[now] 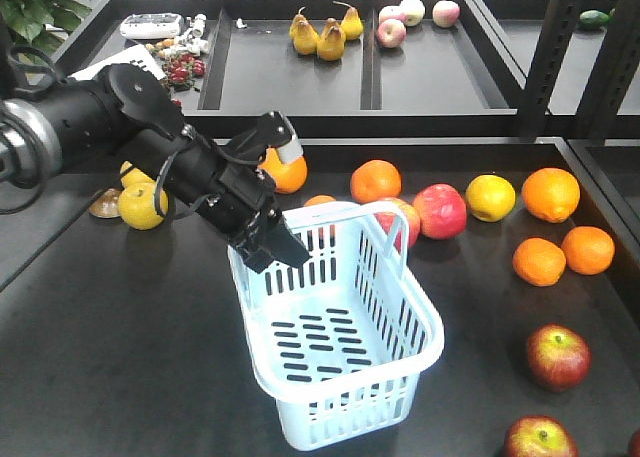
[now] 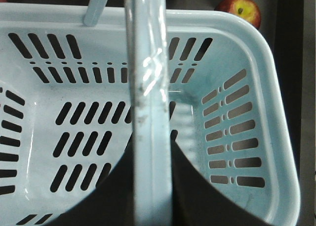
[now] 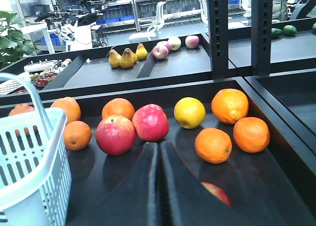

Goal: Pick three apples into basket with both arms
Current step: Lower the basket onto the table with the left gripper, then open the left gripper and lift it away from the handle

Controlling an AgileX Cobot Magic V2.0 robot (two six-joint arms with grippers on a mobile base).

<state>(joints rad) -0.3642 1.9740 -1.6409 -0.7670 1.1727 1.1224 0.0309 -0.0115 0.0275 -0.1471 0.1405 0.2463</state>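
Note:
The pale blue basket (image 1: pixel 420 327) stands empty in the middle of the black table. My left gripper (image 1: pixel 272 245) is shut on the swing handle (image 2: pixel 148 87) at its far left rim; the handle runs between the jaws over the slotted base (image 2: pixel 84 137). The handle (image 1: pixel 385 217) stands up. Two dark red apples (image 1: pixel 558 357) (image 1: pixel 540 439) lie at the front right, and a third (image 1: pixel 634 443) just shows at the frame edge. One apple (image 2: pixel 240 9) lies beyond the basket's corner. My right gripper (image 3: pixel 159 146) is shut and empty, low over the table; an apple (image 3: pixel 216 192) peeks from behind its right finger.
Oranges (image 1: pixel 550 193) (image 1: pixel 539 261) (image 1: pixel 587 249), a yellow fruit (image 1: pixel 490 197) and brighter red apples (image 1: pixel 440 210) (image 3: pixel 115 134) lie behind and right of the basket. Yellow fruit (image 1: pixel 140 205) sits under the left arm. A raised back shelf holds pears (image 1: pixel 325 37). Black posts (image 1: pixel 550 57) rise at the right.

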